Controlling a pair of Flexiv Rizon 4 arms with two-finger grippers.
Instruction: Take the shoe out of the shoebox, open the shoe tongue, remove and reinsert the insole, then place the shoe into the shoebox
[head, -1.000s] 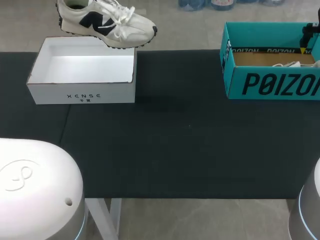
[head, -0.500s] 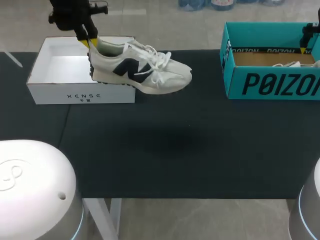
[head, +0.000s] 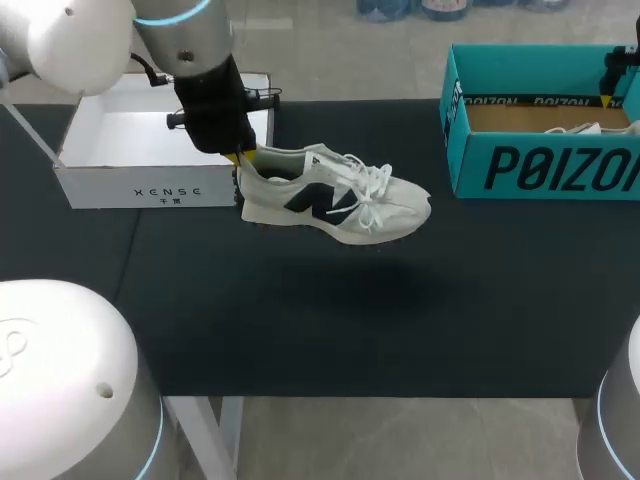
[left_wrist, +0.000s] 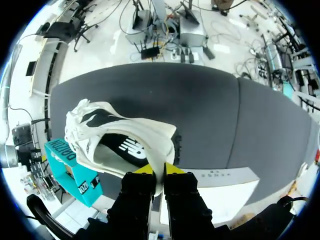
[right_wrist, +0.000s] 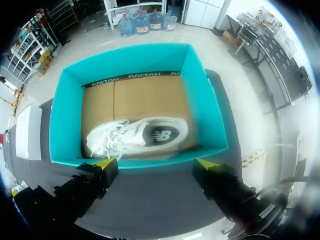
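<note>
The shoe (head: 335, 195) is cream-white with a navy logo and white laces. The white box (head: 160, 185) carries small dark print; the teal box (head: 545, 165) has black lettering and a brown inside. The tabletop (head: 350, 320) is black.

Dark table (head: 350, 320) (white box (head: 160, 185), teal box (head: 540, 170))

Lettering on teal box (head: 545, 165) side, white box (head: 110, 190) front.

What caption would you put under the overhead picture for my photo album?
The left gripper holds a white sneaker by its heel over the dark table, beside the white shoebox.
</note>
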